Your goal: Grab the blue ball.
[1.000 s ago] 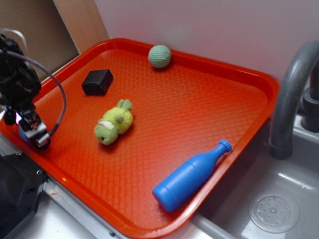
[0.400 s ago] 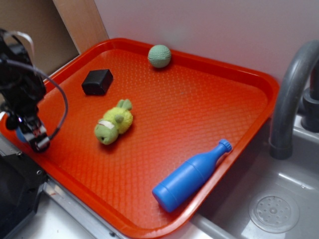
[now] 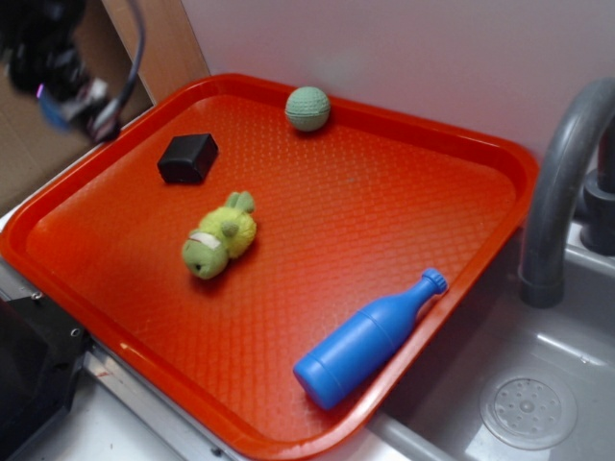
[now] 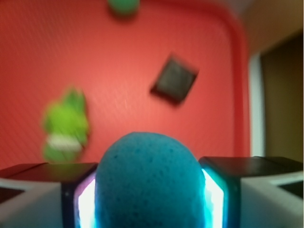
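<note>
Foam ball [image 4: 149,183] sits pinched between the gripper [image 4: 149,190] jaws above the tray [image 4: 240,71]; any slackening could drop it.

The gripper [image 3: 72,101] is a motion-blurred smear at the exterior view's top left corner, its upper part cut off by the edge. The blue ball [image 4: 149,183] runs off the wrist view's bottom edge. There the green toy [image 4: 66,126], black block [image 4: 175,79] and green ball [image 4: 123,5] are soft, the ball clipped at top.
</note>
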Controlling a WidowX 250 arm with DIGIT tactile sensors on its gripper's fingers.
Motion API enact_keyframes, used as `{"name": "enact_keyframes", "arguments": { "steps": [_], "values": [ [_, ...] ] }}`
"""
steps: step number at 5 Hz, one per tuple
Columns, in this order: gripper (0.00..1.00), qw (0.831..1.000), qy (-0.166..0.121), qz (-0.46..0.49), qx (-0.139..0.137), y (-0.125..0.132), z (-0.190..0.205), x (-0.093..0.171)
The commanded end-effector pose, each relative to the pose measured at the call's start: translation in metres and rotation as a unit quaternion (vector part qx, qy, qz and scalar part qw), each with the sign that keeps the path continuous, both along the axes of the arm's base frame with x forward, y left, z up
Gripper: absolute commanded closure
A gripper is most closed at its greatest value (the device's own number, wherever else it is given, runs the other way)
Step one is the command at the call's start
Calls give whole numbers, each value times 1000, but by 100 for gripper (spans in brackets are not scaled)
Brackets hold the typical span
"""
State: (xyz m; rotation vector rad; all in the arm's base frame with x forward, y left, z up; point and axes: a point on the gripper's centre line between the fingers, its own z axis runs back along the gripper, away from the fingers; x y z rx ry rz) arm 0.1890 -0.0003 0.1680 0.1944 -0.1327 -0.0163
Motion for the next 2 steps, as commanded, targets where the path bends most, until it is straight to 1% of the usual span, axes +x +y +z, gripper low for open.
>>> {"name": "enact_keyframes", "arguments": {
  "steps": [1,2],
  "values": [
    [100,997,-59,-4,-58,-24,74,17],
    [100,997,-57,-2,-53,-23,71,10]
  ]
}}
